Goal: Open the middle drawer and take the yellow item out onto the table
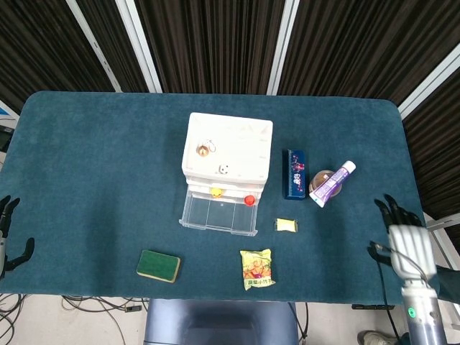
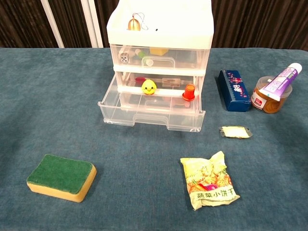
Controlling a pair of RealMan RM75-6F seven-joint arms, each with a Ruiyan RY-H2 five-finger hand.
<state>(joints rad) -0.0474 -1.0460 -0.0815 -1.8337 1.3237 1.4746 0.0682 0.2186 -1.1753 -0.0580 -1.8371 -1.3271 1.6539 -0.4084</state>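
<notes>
The white and clear drawer cabinet [image 1: 228, 154] [image 2: 161, 29] stands mid-table with one clear drawer [image 1: 219, 214] [image 2: 151, 113] pulled out. A yellow chick toy [image 1: 215, 192] [image 2: 148, 87] and a small red piece [image 1: 249, 200] [image 2: 189, 91] sit at the back of that drawer. A flat yellow packet [image 1: 286, 225] [image 2: 235, 132] lies on the cloth to the drawer's right, and nothing touches it. My right hand [image 1: 405, 241] hovers at the table's near right edge with its fingers spread, holding nothing. My left hand [image 1: 7, 233] stays off the table's left edge, fingers apart. Neither hand shows in the chest view.
A green and yellow sponge [image 1: 158, 265] [image 2: 61, 176] lies front left. A snack bag [image 1: 256, 269] [image 2: 209, 185] lies in front of the drawer. A dark blue box [image 1: 295, 173] [image 2: 234, 90] and a jar [image 2: 263, 96] with a purple tube [image 1: 330, 183] [image 2: 283, 79] across it sit right of the cabinet.
</notes>
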